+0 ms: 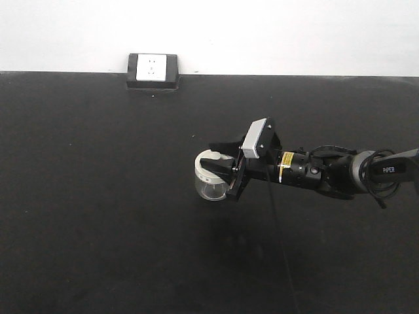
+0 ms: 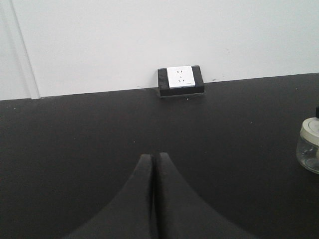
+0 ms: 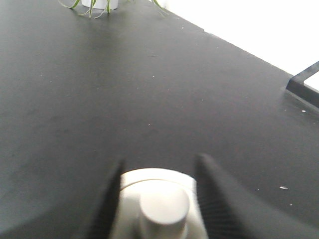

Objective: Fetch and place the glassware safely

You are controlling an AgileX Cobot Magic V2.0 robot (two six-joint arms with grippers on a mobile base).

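Black worktop under a white wall. Right gripper straddles the jar, fingers at both sides of the lid; firm contact can't be told. Front view shows the clear glass body mid-worktop; right wrist view shows only the lid and knob, plus green leaves at the far edge. Left gripper fingers pressed together, empty, seen only in its own view, with the jar at its right edge. Socket at the wall.

A bare lab-style test bench: black tabletop, plain white wall, boxed power socket
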